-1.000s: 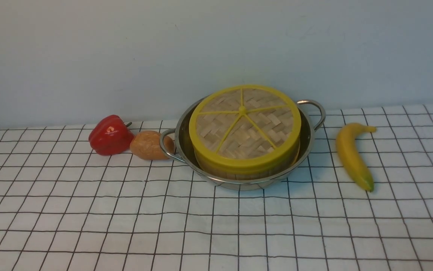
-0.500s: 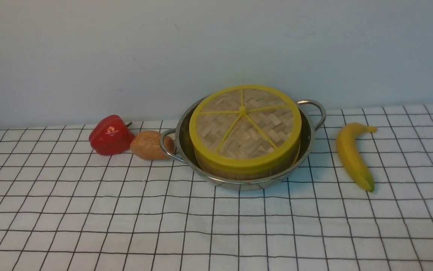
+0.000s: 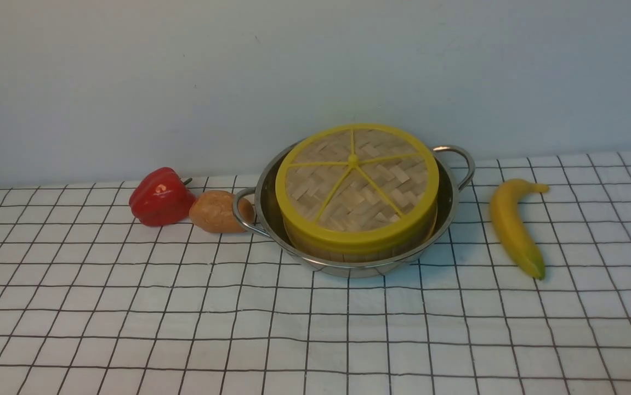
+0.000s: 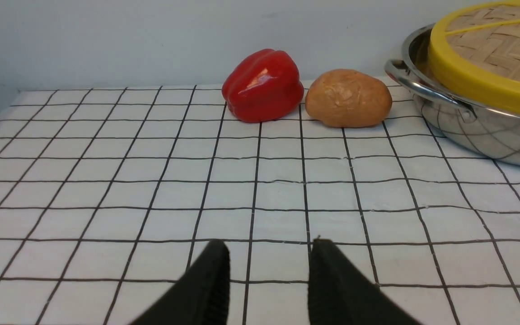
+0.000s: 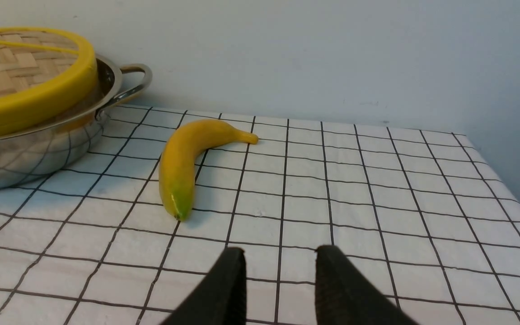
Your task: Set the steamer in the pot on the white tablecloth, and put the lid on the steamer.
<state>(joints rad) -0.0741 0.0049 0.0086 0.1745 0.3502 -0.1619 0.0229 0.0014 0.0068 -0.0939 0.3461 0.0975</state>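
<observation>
**Both placements look done**

Nothing seems left: the lid (image 3: 357, 184) caps the steamer (image 3: 348, 249) inside the pot (image 3: 447, 211), mid-tabletop near the far edge of the white tablecloth (image 3: 183, 329). Left fingers (image 4: 212, 280) and right fingers (image 5: 228, 289) are spread, empty.

Lighting: even, soft, diffuse; moderately bright in all three views. Source direction unclear.
Shadows: faint, short, soft-edged; small one under banana (image 5: 186, 164) tip; weak ones beneath red pepper (image 4: 263, 85) and potato (image 4: 348, 98).
Glare: small white highlights on pepper; grid reflections on pot (image 3: 271, 219) outer wall, bright streaks along its rim and handles.
Focus: sharp overall; black fingers (image 4: 205, 289) at wrist-view edges slightly soft.
Wall: bluish cast, mild darkening toward corners.
</observation>
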